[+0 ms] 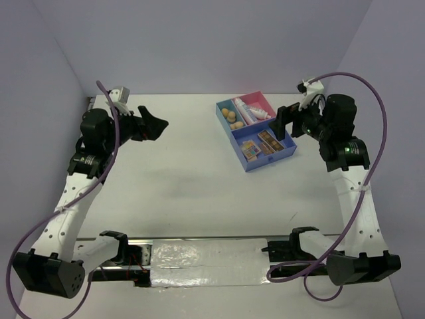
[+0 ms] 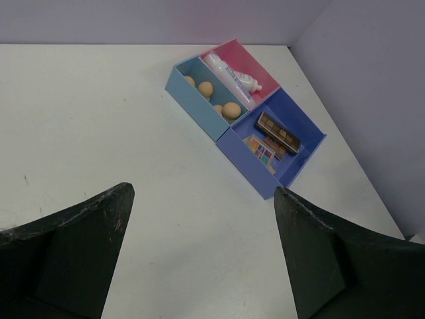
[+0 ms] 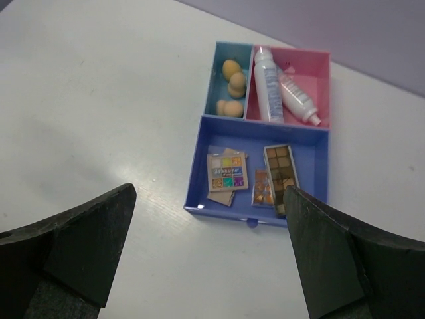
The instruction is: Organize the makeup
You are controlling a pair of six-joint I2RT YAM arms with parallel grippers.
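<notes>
All the makeup lies in the divided tray [image 1: 290,153] at the back right of the table. Tan egg-shaped sponges [image 3: 231,86] fill the light-blue compartment. A white bottle [image 3: 267,93] and a smaller white tube with a pink label [image 3: 297,100] lie in the pink one. A multicolour palette [image 3: 226,171], a brown-gold palette [image 3: 281,169] and a small orange palette [image 3: 263,188] lie in the dark-blue one. My left gripper [image 1: 158,127] is open and empty, far left of the tray; its view [image 2: 204,193] shows the tray [image 2: 249,163] ahead. My right gripper [image 1: 284,123] is open and empty above the tray's right edge [image 3: 210,191].
Purple walls close the table at the back and both sides. A metal rail with a strip of clear tape [image 1: 199,256] runs along the near edge between the arm bases. The tray's near wall [image 3: 252,216] lies far below my right fingertips.
</notes>
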